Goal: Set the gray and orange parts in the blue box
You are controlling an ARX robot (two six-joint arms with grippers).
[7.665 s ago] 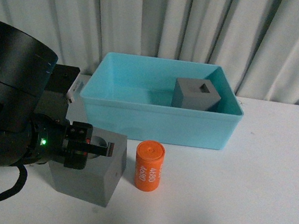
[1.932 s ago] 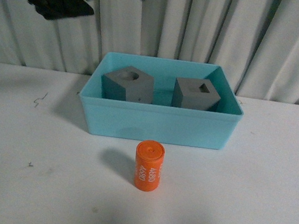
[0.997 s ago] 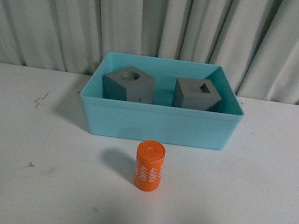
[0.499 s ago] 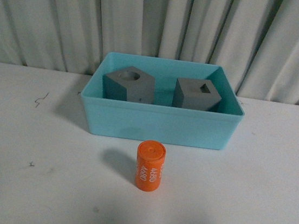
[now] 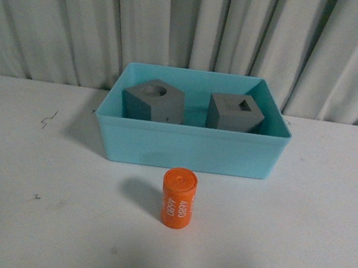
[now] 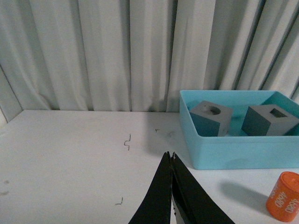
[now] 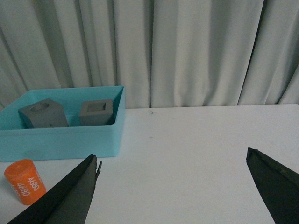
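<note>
Two of three done, by my reckoning. Both gray parts sit inside the blue box (image 5: 190, 150). The round-recess gray cube (image 5: 153, 101) is at its L end, turned corner-on and looking a bit tilted. The square-recess gray cube (image 5: 235, 112) is at its R end. The two are apart, w/ bare box floor btw them.

Left to do: the orange cyl. (image 5: 178, 198), printed 4680. It stands upright on the table (image 5: 311, 229) outside the box, near the box's front wall but not touching, approx. mid-table. The box itself sits toward the table's back edge, close to the curtain (image 5: 179, 23).

My L pincer (image 6: 169, 156) has its fingers pressed together w/ nothing btw them. It is over bare table on the L side, w/ the cyl. off to its R. My R pincer (image 7: 172, 156) has its fingers spread wide and is empty, over the R part of the table, w/ cyl. and box both off to its L. Neither arm shows in the front view.

Obstacles: hardly any. The table round the cyl. is bare. A few small scratch marks (image 5: 49, 118) on the L part are flat & no hindrance. The one thing to clear is the box's front wall & rim, which stands btw the cyl. and the box floor, so I judge a lift over it is needed. The gap btw the cubes looks wide enough for the drop.
</note>
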